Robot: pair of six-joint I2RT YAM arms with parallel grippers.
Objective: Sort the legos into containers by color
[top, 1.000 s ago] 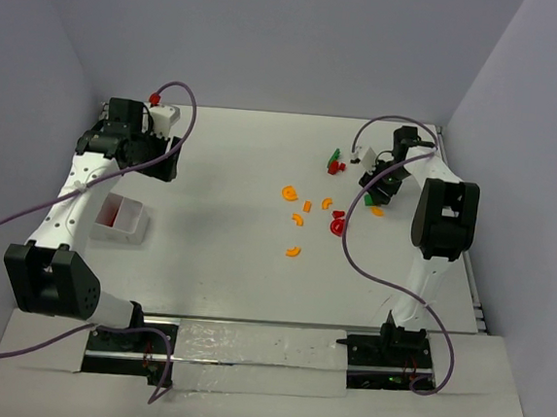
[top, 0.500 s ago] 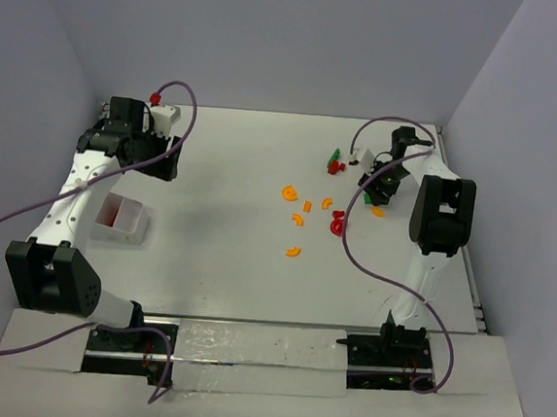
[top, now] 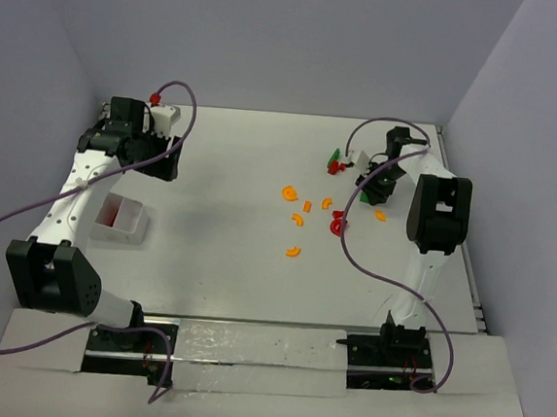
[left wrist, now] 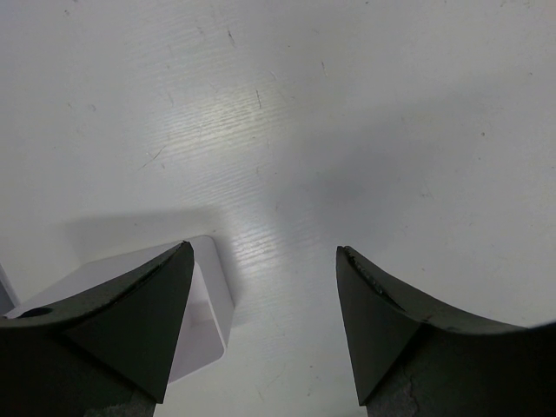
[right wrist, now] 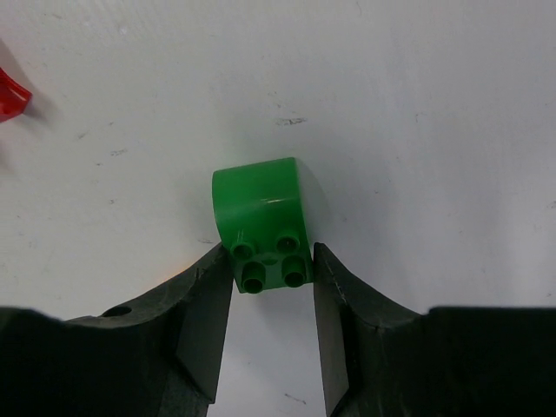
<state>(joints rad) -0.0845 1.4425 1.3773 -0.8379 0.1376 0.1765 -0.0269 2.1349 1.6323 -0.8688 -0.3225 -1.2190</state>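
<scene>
My right gripper (right wrist: 268, 269) is shut on a green curved lego (right wrist: 261, 221), one finger against each side, low over the table at the far right (top: 371, 183). A red lego (right wrist: 10, 91) lies to its left. Loose legos lie mid-table: orange half-rings (top: 288, 192) (top: 293, 251) (top: 379, 214), red pieces (top: 336, 227) (top: 333, 170) and a green block (top: 335, 157). The white tray (top: 122, 217) sits at the left with red pieces in one compartment. My left gripper (left wrist: 265, 261) is open and empty above the table, far side of the tray; the tray's corner (left wrist: 208, 295) shows beside its left finger.
Purple cables loop over both arms (top: 184, 112) (top: 349, 244). The side walls stand close to each arm. The table's right edge (top: 473, 274) runs just beyond the right arm.
My right gripper has closed on the green lego. The left arm has not moved.
</scene>
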